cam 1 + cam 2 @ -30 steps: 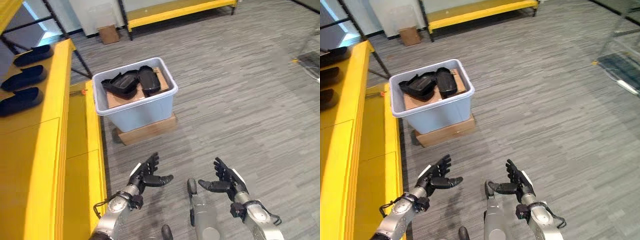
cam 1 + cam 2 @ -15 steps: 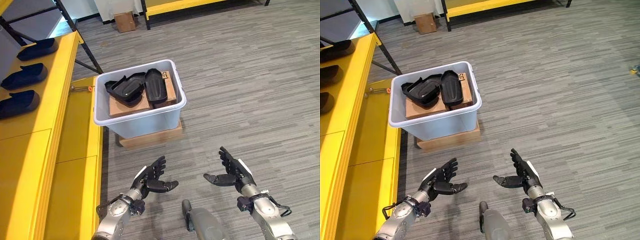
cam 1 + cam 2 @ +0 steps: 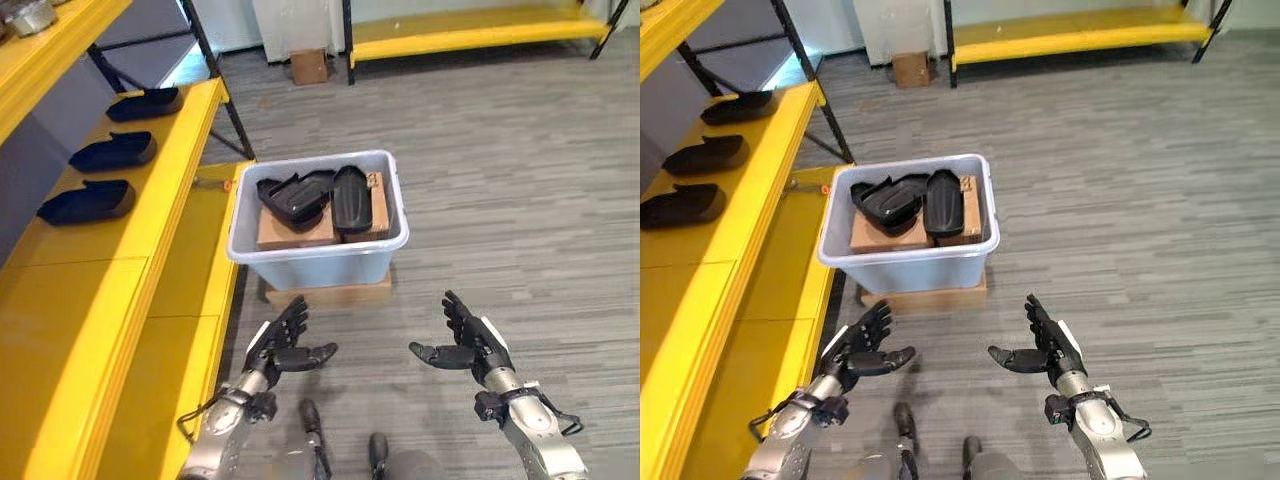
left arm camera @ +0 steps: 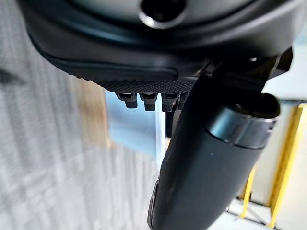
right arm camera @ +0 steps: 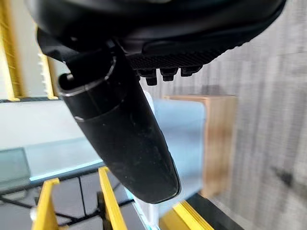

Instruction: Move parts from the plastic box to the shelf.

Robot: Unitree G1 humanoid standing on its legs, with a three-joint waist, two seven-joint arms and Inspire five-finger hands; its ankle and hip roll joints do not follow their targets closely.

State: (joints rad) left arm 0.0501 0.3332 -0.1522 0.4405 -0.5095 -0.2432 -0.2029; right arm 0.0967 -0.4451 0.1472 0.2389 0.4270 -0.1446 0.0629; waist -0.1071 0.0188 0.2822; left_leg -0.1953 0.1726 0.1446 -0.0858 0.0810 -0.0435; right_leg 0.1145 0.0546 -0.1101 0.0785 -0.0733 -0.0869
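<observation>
pale blue plastic box (image 3: 318,262), yellow shelf (image 3: 120,260), black parts (image 3: 318,196)

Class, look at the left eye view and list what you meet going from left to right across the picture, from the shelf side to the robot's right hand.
Black parts on the yellow shelf → left hand → plastic box → right hand.

From head height we look steeply down in both eye views, sharing the plastic box (image 3: 318,235) at frame centre and the yellow shelf (image 3: 120,270) at left; each wrist view peers along its own hand from very close.
</observation>
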